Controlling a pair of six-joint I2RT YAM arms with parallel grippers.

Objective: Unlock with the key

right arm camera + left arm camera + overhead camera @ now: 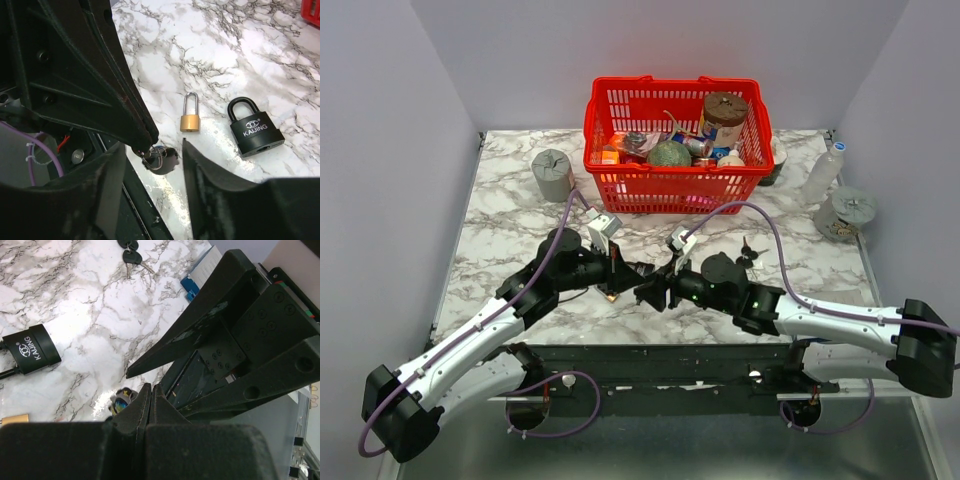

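My left gripper (150, 387) is shut, pinching the ring of a small dark-headed key (161, 158) that hangs from its tips well above the marble near the front edge. The key shows partly beside the tips in the left wrist view (122, 399). My right gripper (152, 148) is open, one finger on each side of the hanging key, not touching it. In the top view the two grippers (625, 272) (652, 290) meet tip to tip. The black padlock (255, 131) and a small brass padlock (190, 122) lie flat just beyond. A second key bunch (131, 254) lies further right (750, 250).
A red basket (610, 110) full of items stands at the back centre. A grey cylinder (552, 173) is to its left, and a clear bottle (823, 170) and a grey spool (847, 212) are at the right. The table's front edge is right beneath the grippers.
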